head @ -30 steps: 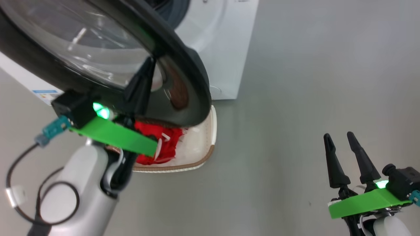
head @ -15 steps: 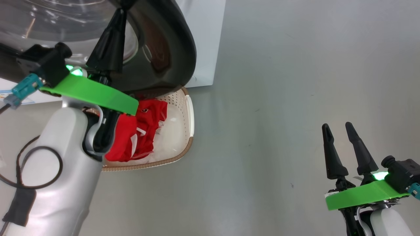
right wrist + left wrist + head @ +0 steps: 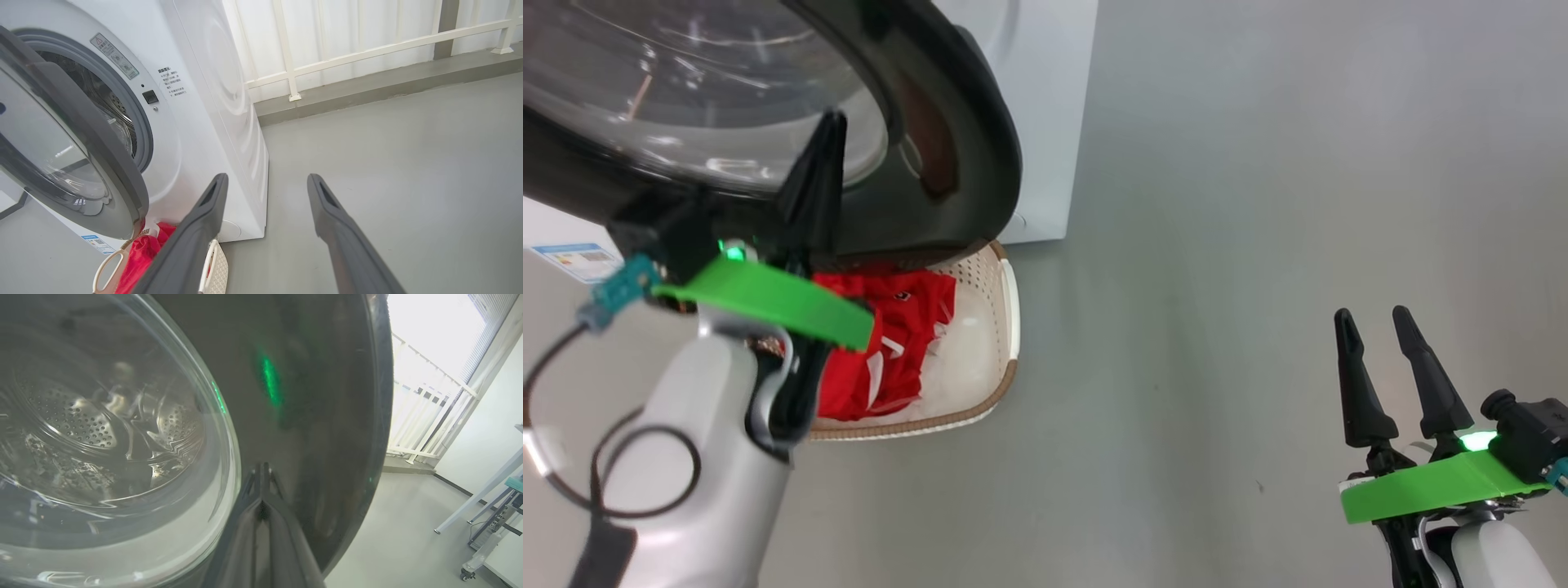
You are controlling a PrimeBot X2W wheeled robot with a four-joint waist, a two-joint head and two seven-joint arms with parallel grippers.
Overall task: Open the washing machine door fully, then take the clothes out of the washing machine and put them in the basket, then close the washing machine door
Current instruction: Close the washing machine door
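A bare lab-like room: washing machine (image 3: 212, 102) on grey floor (image 3: 1258, 204), white railing (image 3: 367, 56), wheeled table legs (image 3: 478, 495).

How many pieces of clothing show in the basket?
1: the red garment, lying in the basket below the door. A white piece may lie beside it, partly hidden.

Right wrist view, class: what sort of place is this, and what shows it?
Probably a laundry area: a washing machine, a basket holding red clothes, a white railing behind.
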